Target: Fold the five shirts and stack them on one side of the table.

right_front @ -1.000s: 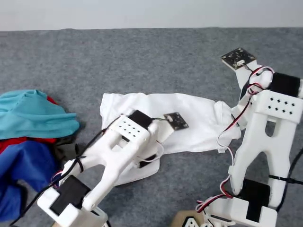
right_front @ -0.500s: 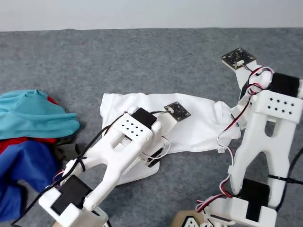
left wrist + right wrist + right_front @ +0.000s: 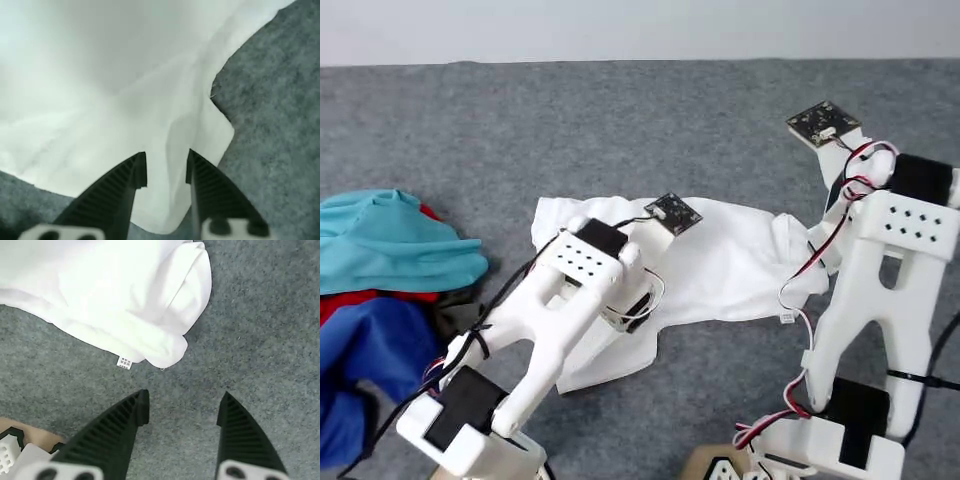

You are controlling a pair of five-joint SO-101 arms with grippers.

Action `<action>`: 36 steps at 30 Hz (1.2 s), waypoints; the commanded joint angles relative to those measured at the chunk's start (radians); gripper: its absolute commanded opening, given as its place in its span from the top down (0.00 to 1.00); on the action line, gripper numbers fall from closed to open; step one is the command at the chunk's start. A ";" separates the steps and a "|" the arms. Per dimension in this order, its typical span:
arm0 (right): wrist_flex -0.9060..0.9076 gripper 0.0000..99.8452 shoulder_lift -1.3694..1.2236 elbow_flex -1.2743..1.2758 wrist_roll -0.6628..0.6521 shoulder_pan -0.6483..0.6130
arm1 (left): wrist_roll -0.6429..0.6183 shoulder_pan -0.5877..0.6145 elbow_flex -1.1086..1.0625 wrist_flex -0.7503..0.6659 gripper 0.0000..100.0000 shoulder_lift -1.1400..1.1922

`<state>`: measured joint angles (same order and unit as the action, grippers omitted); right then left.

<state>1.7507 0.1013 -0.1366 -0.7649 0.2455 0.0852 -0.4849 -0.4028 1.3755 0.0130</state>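
Note:
A white shirt lies crumpled and spread across the middle of the grey table. In the high view my left arm reaches over the shirt's near left part. My left gripper sits low on the white shirt, narrowly open, with a raised ridge of cloth between its fingers near the hem corner. My right arm stands at the shirt's right end. My right gripper hangs open over bare table, just clear of the shirt's rolled edge and its small tag.
A heap of other shirts lies at the table's left edge: a teal one on top, then red and blue. Open grey table stretches behind the white shirt. A tan board corner shows at the front.
My left arm has swung further back over the white shirt. The shirt has hardly shifted, and the right arm has kept still.

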 commanded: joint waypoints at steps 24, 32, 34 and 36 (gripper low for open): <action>0.041 0.77 0.051 -0.003 -0.006 0.004 | 0.069 -0.068 -0.185 -0.180 0.99 -0.005; 0.041 0.77 0.051 -0.003 -0.006 0.002 | 0.160 -0.069 -0.177 -0.040 1.00 -0.005; 0.041 0.77 0.051 -0.003 -0.006 0.002 | 0.201 -0.069 -0.177 0.015 1.00 -0.006; 0.041 0.77 0.051 -0.003 -0.006 0.002 | 0.247 -0.069 -0.177 0.060 1.00 -0.009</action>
<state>1.7507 0.1013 -0.1366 -0.7664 0.2455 0.2739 -0.5493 -0.5900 1.3633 0.0146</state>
